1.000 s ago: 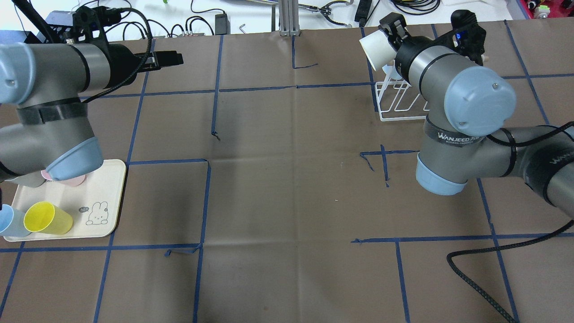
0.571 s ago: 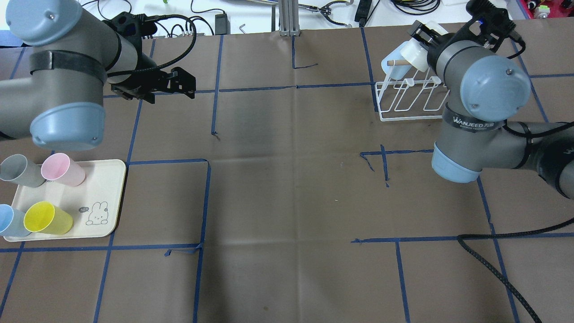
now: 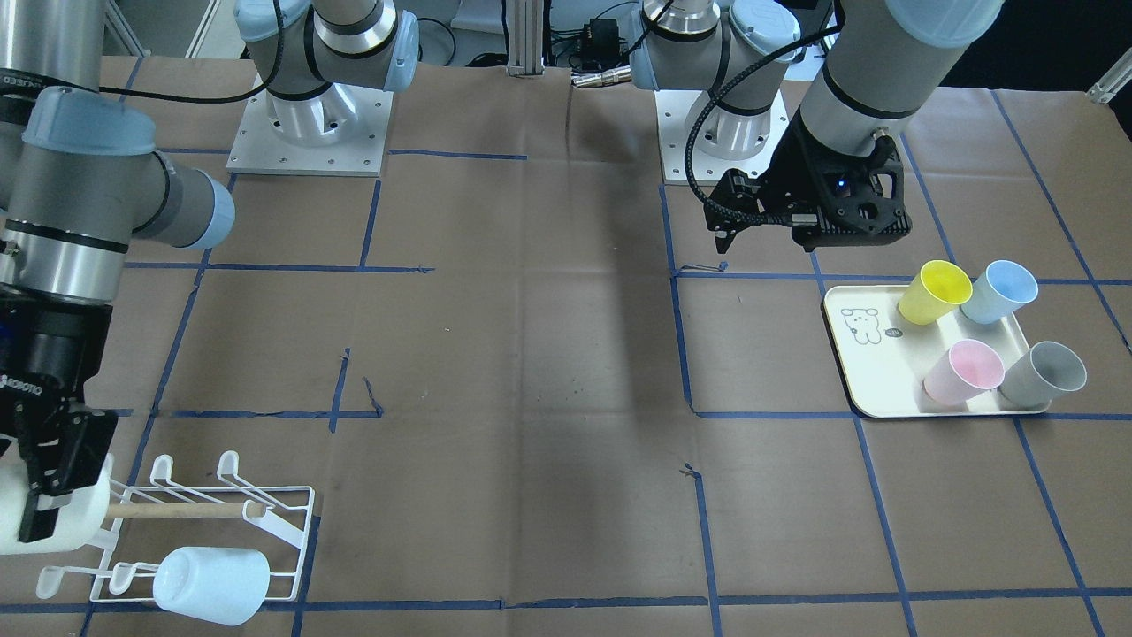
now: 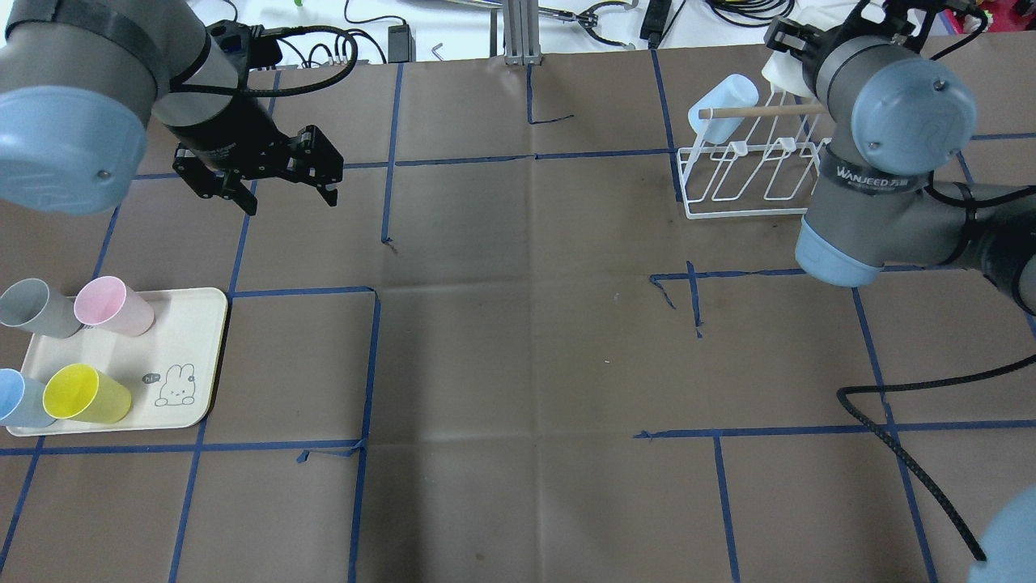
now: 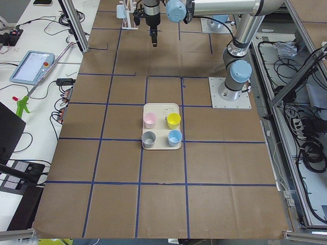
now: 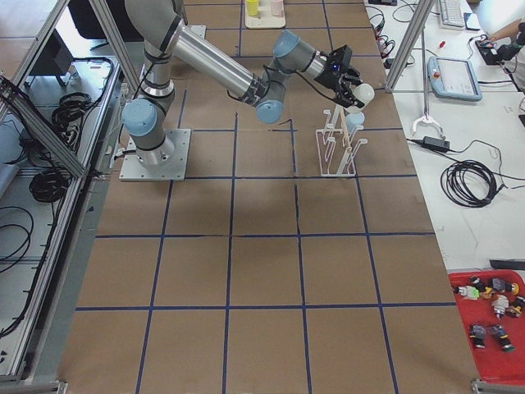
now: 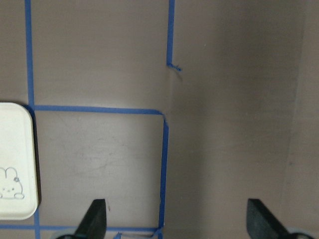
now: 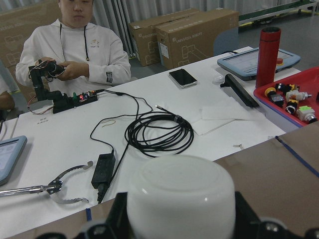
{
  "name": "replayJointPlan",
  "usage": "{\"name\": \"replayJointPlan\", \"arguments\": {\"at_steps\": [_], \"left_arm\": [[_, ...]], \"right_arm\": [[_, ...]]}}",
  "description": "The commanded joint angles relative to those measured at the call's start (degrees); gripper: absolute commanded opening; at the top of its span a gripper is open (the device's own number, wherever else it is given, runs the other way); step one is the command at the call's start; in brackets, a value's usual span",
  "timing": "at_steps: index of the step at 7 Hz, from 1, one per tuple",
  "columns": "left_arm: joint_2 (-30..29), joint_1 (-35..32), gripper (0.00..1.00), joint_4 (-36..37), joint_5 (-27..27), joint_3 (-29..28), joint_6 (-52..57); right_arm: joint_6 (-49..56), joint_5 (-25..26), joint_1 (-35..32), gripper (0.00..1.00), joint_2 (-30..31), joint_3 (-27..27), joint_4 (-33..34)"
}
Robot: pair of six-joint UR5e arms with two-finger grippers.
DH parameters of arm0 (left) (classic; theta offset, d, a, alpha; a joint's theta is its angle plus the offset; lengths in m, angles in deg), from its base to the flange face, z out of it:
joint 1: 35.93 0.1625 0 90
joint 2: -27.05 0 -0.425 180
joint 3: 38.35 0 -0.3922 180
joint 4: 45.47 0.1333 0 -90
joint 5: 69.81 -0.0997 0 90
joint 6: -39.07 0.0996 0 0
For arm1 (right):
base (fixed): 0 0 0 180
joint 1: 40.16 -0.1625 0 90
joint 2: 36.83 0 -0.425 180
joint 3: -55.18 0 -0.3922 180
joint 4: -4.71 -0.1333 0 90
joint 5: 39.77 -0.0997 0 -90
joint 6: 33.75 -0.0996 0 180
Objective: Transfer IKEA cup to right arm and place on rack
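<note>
One white cup [image 8: 180,189] clamped in right pincer [image 8: 180,224], beside rack [image 3: 177,510].

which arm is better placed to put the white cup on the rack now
Right. The right arm has its jaws shut on the white cup, close beside the rack. The left arm has its jaws open and empty, across the table nearer the tray.

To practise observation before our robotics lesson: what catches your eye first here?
The right pincer holds a white cup at the rack, where a pale cup already sits. Across the table, four coloured cups stand on a tray, the open left pincer hovering nearby.
</note>
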Motion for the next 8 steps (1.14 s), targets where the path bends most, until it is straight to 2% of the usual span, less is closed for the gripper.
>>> {"name": "replayJointPlan", "arguments": {"at_steps": [1,3,4,8], "left_arm": [[0.57,-0.67,1.00,-0.61,-0.08,0.29,-1.06],[1.10,-0.58,1.00,0.70,0.09,1.52,-0.53],[1.19,-0.49,1.00,3.67,0.01,1.79,1.82],[1.19,0.21,1.00,5.88,0.01,1.96,3.07]], "right_arm": [[4.90,-0.52,3.00,0.17,-6.64,-5.90,3.95],[7.90,-0.61,3.71,0.17,-11.74,-7.59,13.94],[7.91,0.00,3.62,0.17,-11.76,-6.72,14.08],[7.30,0.35,3.45,0.17,-12.55,-3.38,14.34]]}}
